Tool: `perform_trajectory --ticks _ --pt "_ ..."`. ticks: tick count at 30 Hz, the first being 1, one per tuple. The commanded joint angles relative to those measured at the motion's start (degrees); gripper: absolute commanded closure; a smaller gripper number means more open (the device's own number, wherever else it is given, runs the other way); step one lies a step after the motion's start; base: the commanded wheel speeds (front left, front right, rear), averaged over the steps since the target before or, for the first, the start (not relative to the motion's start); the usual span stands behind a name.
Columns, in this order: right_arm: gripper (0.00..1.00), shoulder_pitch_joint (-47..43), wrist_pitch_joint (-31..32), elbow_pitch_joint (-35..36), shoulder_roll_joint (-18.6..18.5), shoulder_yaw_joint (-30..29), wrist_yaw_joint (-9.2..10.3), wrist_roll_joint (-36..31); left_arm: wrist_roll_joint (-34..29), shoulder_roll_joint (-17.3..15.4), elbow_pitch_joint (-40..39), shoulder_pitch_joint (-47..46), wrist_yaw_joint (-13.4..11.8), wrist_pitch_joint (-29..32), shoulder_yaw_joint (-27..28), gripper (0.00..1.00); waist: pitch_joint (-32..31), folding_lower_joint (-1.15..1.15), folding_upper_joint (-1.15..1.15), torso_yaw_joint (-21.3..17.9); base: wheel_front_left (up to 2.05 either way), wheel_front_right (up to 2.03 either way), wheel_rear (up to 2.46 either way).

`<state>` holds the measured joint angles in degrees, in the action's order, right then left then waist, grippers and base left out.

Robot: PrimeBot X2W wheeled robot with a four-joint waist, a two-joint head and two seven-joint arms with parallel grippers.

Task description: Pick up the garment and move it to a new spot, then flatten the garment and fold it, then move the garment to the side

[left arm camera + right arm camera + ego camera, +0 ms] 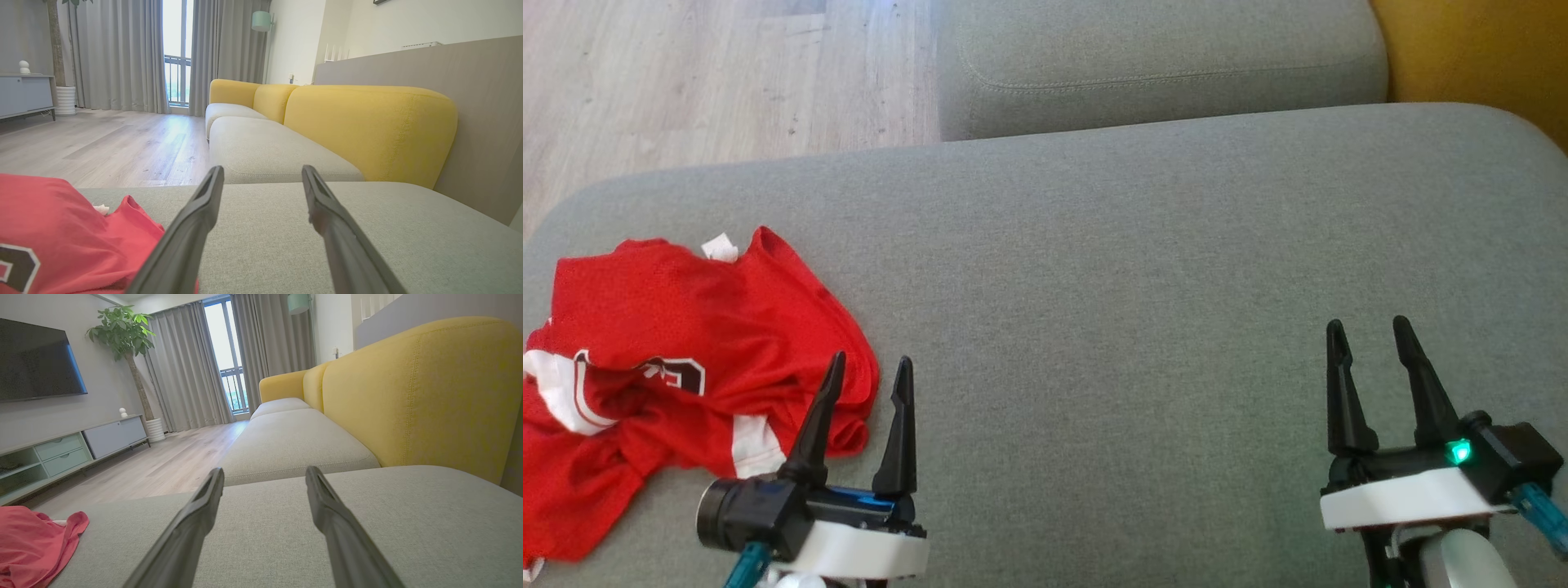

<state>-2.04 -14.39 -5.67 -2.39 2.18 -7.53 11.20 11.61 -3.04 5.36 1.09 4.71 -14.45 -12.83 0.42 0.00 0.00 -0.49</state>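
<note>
Red garment (686, 351) lies bunched at nine o'clock on the grey sofa (1135, 269), so the left tool (871, 359) sits close by it, wide open and empty like the right tool (1367, 322).

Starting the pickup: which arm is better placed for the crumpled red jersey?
Left, probably. The open left gripper hovers beside the crumpled red jersey; the open right gripper sits far across the grey cushion.
</note>
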Motion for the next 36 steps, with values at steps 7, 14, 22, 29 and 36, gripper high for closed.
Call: perform_trajectory --ticks 7,14,22,29,36 --pt "0.00 1.6 -0.6 1.5 -0.5 2.3 0.04 1.1 0.2 0.2 -1.4 -1.6 -0.8 -0.5 2.2 0.00 -0.4 0.00 0.00 2.0 0.00 0.00 0.00" --pt "0.00 1.0 -0.6 1.5 -0.5 5.4 0.04 1.8 -0.1 0.2 -1.0 -1.2 -1.1 -0.5 2.7 0.00 -1.1 0.00 0.00 7.1 0.00 0.00 0.00" --pt "0.00 0.2 -0.6 0.8 -0.5 9.5 0.04 2.8 -0.7 0.2 -0.6 -0.2 -1.5 -0.5 4.3 0.00 -2.2 0.00 0.00 13.4 0.00 0.00 0.00" --pt "0.00 -0.4 -0.6 -0.3 -0.5 13.5 0.04 3.4 -1.4 0.2 -0.4 0.9 -1.2 -0.5 6.2 0.00 -3.5 0.00 0.00 20.1 0.00 0.00 0.00" --pt "0.00 -0.7 -0.6 -0.9 -0.5 15.7 0.04 4.3 -2.1 0.2 -0.5 1.5 -0.8 -0.5 7.1 0.00 -3.9 0.00 0.00 24.6 0.00 0.00 0.00"
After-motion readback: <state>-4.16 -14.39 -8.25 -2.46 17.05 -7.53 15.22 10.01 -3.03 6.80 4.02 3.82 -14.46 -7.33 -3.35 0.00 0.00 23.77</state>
